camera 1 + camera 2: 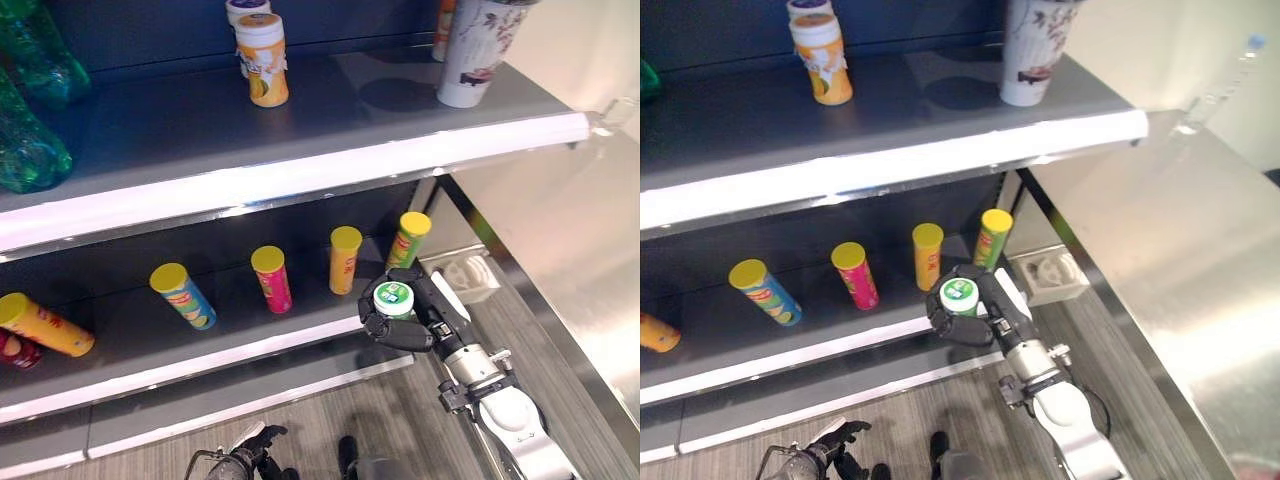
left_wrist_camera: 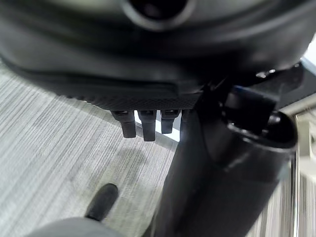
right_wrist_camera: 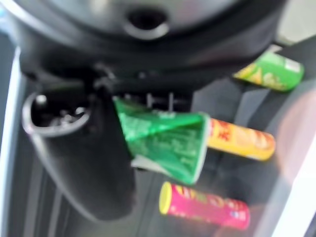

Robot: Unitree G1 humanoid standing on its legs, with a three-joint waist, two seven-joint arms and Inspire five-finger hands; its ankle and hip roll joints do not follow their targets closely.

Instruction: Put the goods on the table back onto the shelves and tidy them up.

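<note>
One green cup [image 1: 393, 298] with a white-rimmed lid is gripped in the right hand [image 1: 405, 322], whose dark fingers [image 1: 375, 325] and thumb are curled round its body; in the right wrist view the same cup [image 3: 165, 145] is seen wedged against the palm. The hand is held just in front of the lower shelf [image 1: 230, 345], at about 5 o'clock in the left eye view, with the lid facing up.

The left hand [image 2: 143, 123] is seen in its own wrist view above the grey wood-grain floor [image 2: 44, 148], its fingers [image 2: 127, 126] hanging short and relaxed with nothing held between them.

On the lower shelf, beyond the held cup, a row of upright tubes is set out. A green tube [image 1: 410, 238] with a yellow lid stands nearest the hand, at its 12 o'clock. To its 9 o'clock come an orange tube [image 1: 344, 259], a pink tube [image 1: 271, 278] and a blue tube [image 1: 182, 294], each apart from the next. An orange-yellow tube [image 1: 42, 325] stands further along, at the view's 8 o'clock edge.

On the upper shelf [image 1: 300, 170], farthest away, a small orange-and-white tub [image 1: 263, 60] is placed at 12 o'clock, a tall white patterned cup [image 1: 478, 50] at 1 o'clock, and green bottles [image 1: 30, 100] at 10 o'clock.
</note>
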